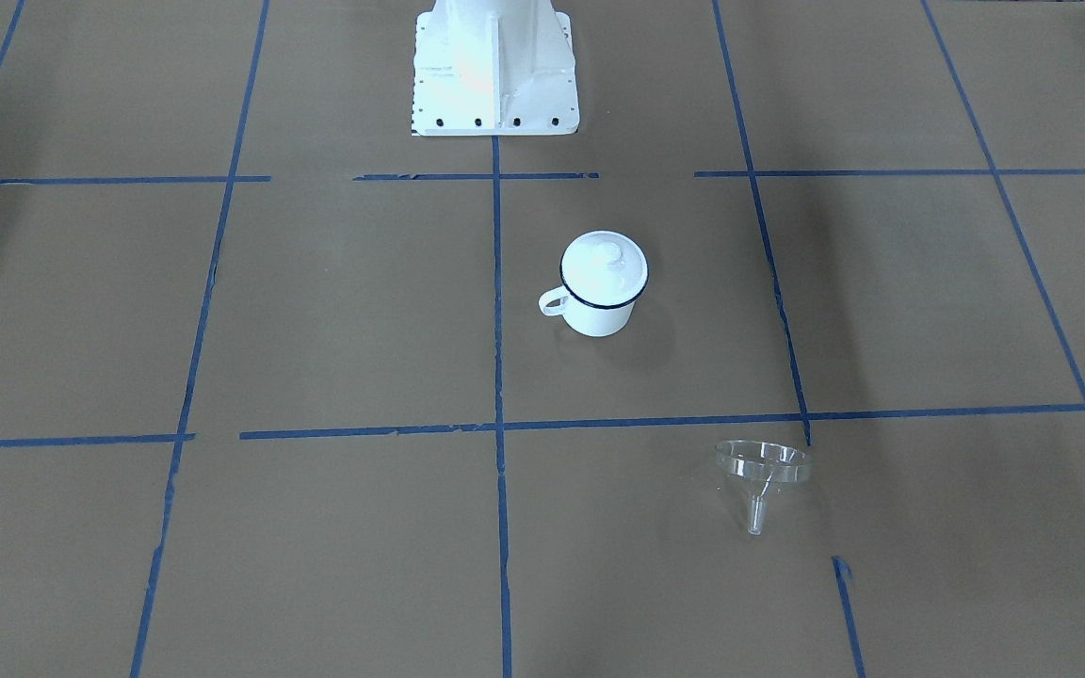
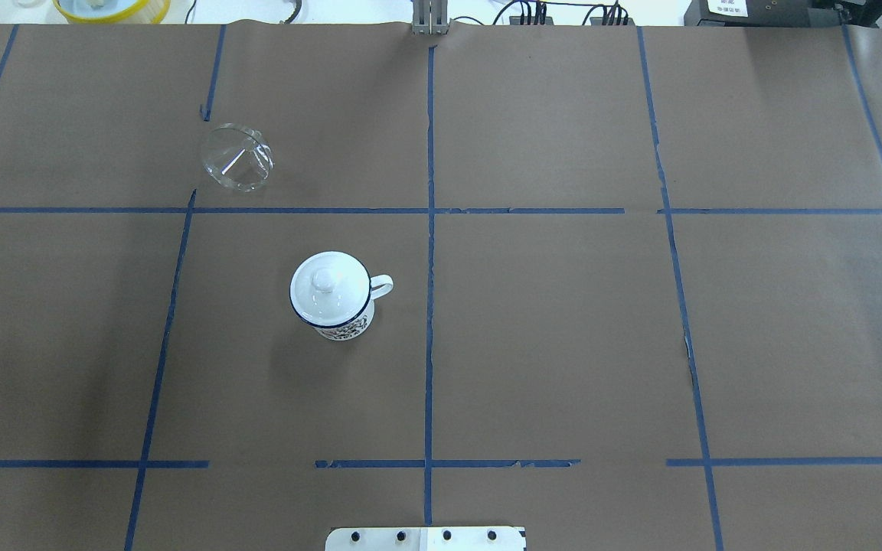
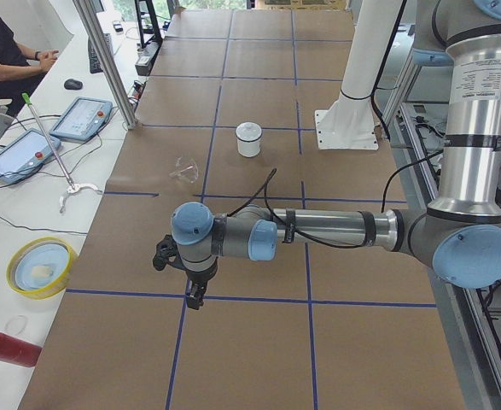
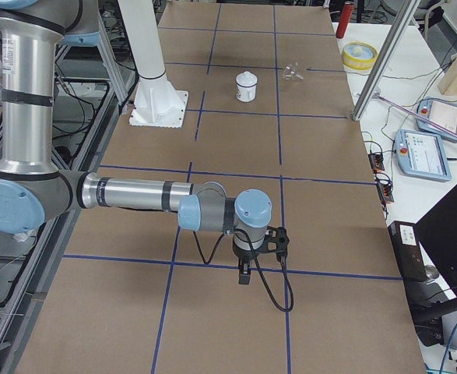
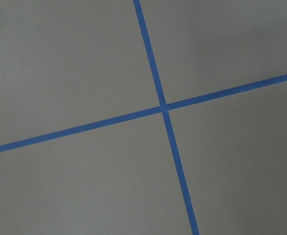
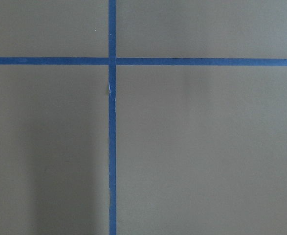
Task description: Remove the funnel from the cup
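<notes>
The clear funnel lies on its side on the brown paper, apart from the cup; it also shows in the overhead view and both side views. The white cup with a dark blue rim stands upright near the table's middle, with a white knobbed lid on it. My left gripper and right gripper hang over the table's two ends, far from both, and show only in the side views. Both are open. The wrist views show only paper and blue tape.
The robot base stands at the table's near edge. Off the far edge are a metal post, tablets, a yellow bowl, a red cylinder and a seated operator.
</notes>
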`<state>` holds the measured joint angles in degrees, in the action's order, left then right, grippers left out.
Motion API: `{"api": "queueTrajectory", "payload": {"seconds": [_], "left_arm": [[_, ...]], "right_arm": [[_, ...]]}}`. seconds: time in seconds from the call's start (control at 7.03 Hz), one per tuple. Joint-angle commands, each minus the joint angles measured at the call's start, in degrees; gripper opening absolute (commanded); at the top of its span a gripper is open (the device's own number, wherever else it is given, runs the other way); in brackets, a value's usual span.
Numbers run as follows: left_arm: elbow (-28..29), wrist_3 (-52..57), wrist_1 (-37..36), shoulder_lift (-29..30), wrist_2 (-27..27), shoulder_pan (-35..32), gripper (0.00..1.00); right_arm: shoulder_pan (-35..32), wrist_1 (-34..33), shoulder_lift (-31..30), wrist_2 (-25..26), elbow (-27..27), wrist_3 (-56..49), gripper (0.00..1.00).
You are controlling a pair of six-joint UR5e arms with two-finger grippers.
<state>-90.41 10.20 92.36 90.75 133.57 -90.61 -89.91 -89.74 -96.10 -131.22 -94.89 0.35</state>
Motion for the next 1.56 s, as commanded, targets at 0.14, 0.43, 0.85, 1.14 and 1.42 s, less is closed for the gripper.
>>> {"api": "queueTrajectory", "payload": {"seconds": [0.14, 0.43, 0.85, 1.14, 1.42], "left_arm": [[-1.09, -0.01, -3.15, 0.22, 0.11, -0.80, 1.00], [-1.00, -0.18, -3.85, -0.05, 0.29, -0.80, 1.00], [-1.35, -0.89, -4.30, 0.30, 1.34, -0.97, 1.00], [-1.44, -0.89, -4.30, 0.74, 1.43, -0.97, 1.00], [-1.35, -0.89, -4.39, 0.83, 1.43, -0.97, 1.00]], "right_arm": [[0.00, 0.00, -0.05, 0.00, -0.03, 0.00, 1.00], [0.00, 0.00, 0.04, 0.00, -0.03, 0.00, 1.00], [0.00, 0.00, -0.05, 0.00, -0.03, 0.00, 1.00], [0.00, 0.00, -0.05, 0.00, -0.03, 0.00, 1.00], [0.00, 0.00, -0.05, 0.00, -0.03, 0.00, 1.00]]}}
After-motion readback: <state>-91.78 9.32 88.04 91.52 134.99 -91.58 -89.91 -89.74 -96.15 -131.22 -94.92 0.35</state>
